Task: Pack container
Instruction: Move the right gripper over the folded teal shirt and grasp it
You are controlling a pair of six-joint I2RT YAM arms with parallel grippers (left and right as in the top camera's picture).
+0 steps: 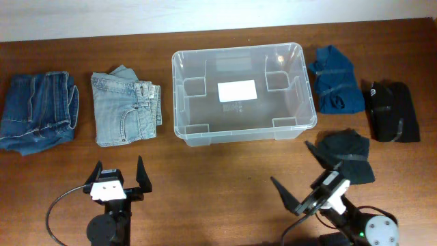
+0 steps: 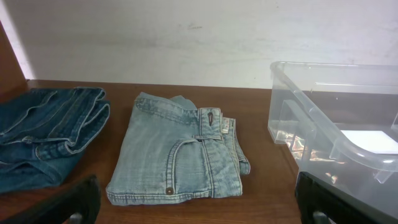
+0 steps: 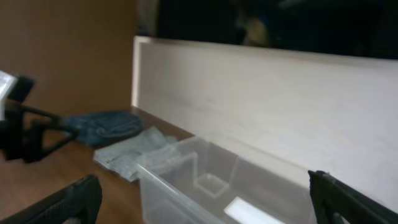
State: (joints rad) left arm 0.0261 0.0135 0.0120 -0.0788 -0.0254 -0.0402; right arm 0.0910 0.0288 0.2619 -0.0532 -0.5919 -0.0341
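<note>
Two grippers sit near the table's [image 1: 218, 184] front edge in the overhead view, each with its fingers spread wide and nothing between them. Bare wood separates the left gripper [image 1: 120, 171] from the light jeans [image 1: 125, 106] straight ahead of it, and dark jeans [image 1: 37, 113] lie ahead to its left. The container [image 1: 179, 102] stands upright and open ahead and to its right, with a white label [image 1: 237, 90] on its base. From the angled right gripper [image 1: 290, 162] it lies ahead and to the left. A black garment [image 1: 348, 156] lies just beside that gripper's outer finger, and a blue garment [image 1: 334, 80] and a second black garment [image 1: 391, 111] lie beyond.

The left wrist view adds the pale wall [image 2: 186, 37] rising behind the far edge. The left gripper [image 2: 198, 186] shows only finger ends at the bottom corners. The light jeans [image 2: 177, 155] lie ahead between them, and the container [image 2: 336, 149] is ahead right, a strip of wood apart from the denim.

The right wrist view, dim and blurred, looks across the container [image 3: 186, 168], which lies close ahead of the right gripper [image 3: 202, 180], towards both jeans. The left arm [image 3: 25, 134] is at that view's left edge.
</note>
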